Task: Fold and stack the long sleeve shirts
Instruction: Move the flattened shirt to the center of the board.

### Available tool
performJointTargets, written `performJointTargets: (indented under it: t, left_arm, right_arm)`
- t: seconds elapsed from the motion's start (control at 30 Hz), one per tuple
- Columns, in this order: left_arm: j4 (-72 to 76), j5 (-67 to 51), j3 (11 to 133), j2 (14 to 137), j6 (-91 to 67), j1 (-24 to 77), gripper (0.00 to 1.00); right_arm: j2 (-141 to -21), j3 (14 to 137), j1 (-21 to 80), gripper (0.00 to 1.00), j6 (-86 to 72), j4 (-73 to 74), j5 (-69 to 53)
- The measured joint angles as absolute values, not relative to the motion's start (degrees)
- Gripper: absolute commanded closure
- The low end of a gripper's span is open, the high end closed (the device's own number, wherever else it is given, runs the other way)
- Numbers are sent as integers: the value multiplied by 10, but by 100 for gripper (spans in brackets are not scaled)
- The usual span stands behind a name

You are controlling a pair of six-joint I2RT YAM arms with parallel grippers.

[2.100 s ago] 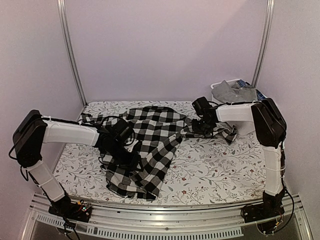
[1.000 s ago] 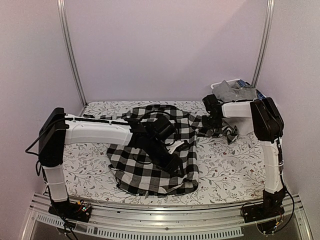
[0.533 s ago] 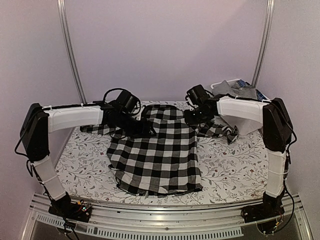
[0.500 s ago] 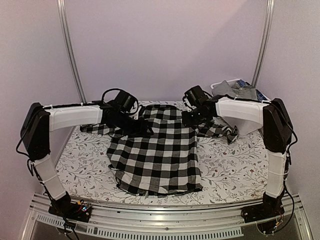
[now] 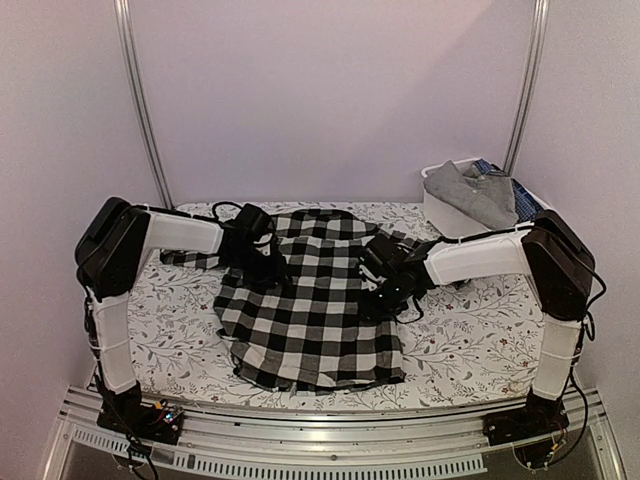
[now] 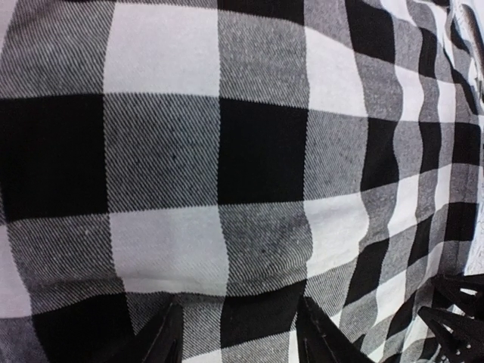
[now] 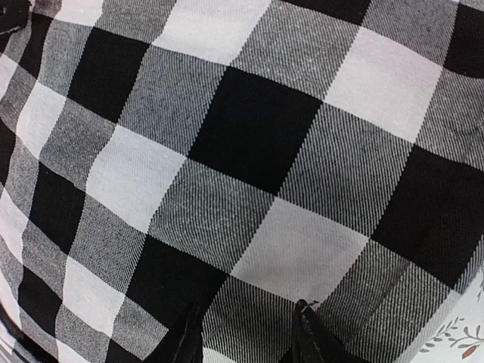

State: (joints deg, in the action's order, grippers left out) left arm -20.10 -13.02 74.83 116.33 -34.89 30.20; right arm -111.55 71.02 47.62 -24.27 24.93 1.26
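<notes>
Left fingers (image 6: 162,342) stand apart, nothing pinched, with flat check cloth running right under and between them. So the left gripper (image 6: 242,336) is released, low over the shirt (image 5: 315,315) near its left shoulder. Whether the tips press the cloth I cannot tell. Same story on the other side: the right gripper (image 7: 246,333) has its fingers (image 7: 308,333) parted, no fold gathered between them. It sits over the shirt's right edge, about halfway down the body.

Out from there, the shirt lies spread on the table (image 5: 470,335), collar at the far end, hem toward the arms. The body is fairly flat with a few ripples. One sleeve (image 5: 190,258) trails out to the left; the other is mostly hidden behind the right arm.

My read: the spreading looks about done and the first fold is up. The next move calls for each gripper to come down on a side edge or sleeve and close on a single layer. Then it carries that in across the middle without dragging the body along.

Far right, the bin (image 5: 440,218) holds the waiting pile: a grey shirt (image 5: 468,188) draped on top, a blue one (image 5: 516,190) poking out beside it. No stack started that I can see.
</notes>
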Motion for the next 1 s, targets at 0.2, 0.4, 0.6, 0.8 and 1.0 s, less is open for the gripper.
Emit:
performJointTargets:
  t: [0.2,0.4,0.6,0.8,1.0]
  left_arm:
    - [-186,-140,803,1210,-352,295,50]
    - [-193,-163,924,1293,-347,280,48]
    - [-235,-173,1019,1341,-329,271,37]
    - [-249,-170,937,1243,-324,269,36]
    - [-232,-144,737,1004,-337,269,53]
  right_arm:
    - [-1108,691,458,60,-249,236,13]
    - [-1131,710,388,59,-242,211,13]
    - [-1176,776,351,58,-221,216,27]
    - [-1173,803,373,51,-196,255,54]
    - [-1129,816,430,50,-171,266,67]
